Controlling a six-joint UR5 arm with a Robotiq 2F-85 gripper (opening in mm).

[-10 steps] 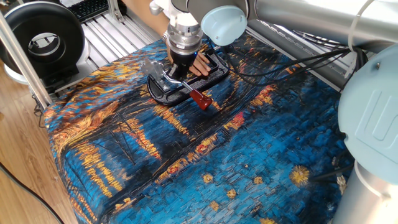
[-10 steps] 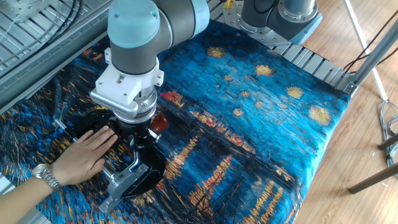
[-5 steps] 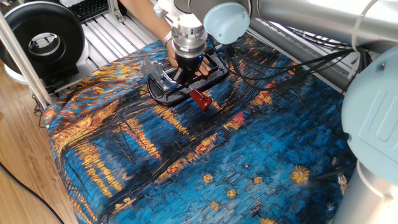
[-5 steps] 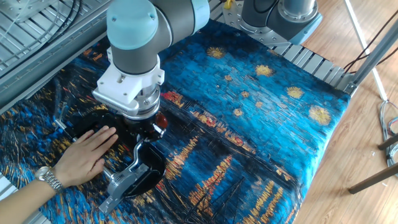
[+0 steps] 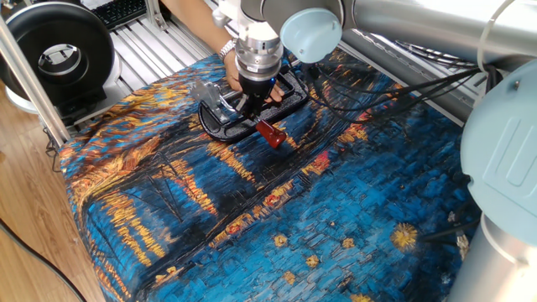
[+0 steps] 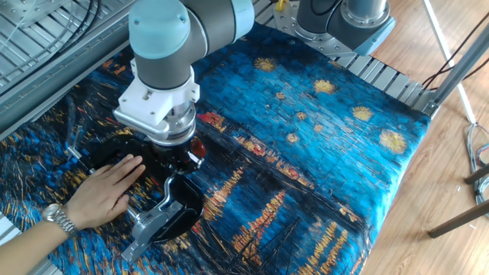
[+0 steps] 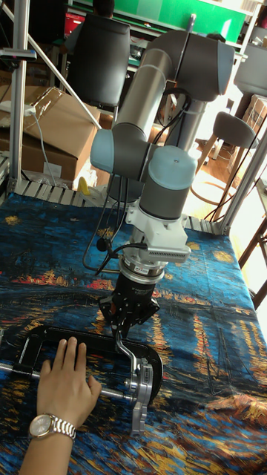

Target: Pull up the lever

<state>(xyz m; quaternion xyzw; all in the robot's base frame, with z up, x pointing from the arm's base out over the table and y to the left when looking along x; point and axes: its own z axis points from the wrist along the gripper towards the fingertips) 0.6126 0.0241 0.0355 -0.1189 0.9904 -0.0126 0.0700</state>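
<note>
The lever is a curved silver arm (image 7: 126, 350) hinged to a silver bracket (image 7: 141, 390), with a red tip (image 5: 270, 132). It lies across a black oval clamp frame (image 5: 225, 126) on the painted cloth. My gripper (image 7: 126, 324) points down over the lever's upper end, and its fingers are closed on the arm just behind the red tip (image 6: 197, 145). In the tall fixed view the gripper hides the red tip. The gripper (image 6: 179, 159) stands right beside a person's hand (image 6: 105, 191), which presses flat on the clamp frame.
The person's wrist carries a watch (image 7: 50, 427). A screw rod (image 7: 15, 369) of the clamp runs under the hand. A black fan (image 5: 59, 54) and metal rails stand past the cloth's far-left edge. Cables (image 5: 377, 88) trail behind the arm.
The gripper has shifted slightly along the lever, toward the red tip. The lever's red tip has hardly moved. The hand stays on the clamp frame.
</note>
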